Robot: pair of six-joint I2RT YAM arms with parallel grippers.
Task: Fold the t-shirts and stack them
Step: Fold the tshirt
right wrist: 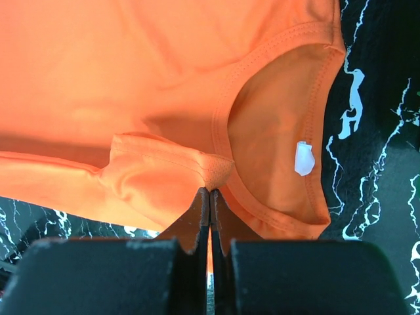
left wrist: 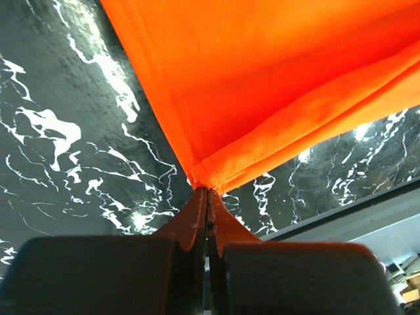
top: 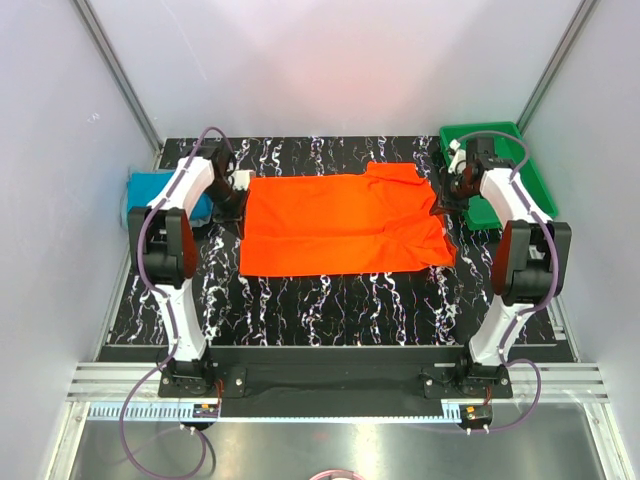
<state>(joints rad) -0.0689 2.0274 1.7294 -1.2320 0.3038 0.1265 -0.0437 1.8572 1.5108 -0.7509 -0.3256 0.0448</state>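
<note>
Orange-red t-shirt (top: pixel 340 225) lies spread, a soft rectangle.

No writing, brand or number can be read anywhere in these views. The small white tag (right wrist: pixel 304 159) sewn inside the neck of the orange-red t-shirt (right wrist: pixel 131 79) appears blank in the right wrist view, with no print that can be made out. In the top view, a pale graduated strip (top: pixel 330 413) runs along the near rail below the desk. It shows fine tick marks, but they are too small for any numerals to be told.
</note>
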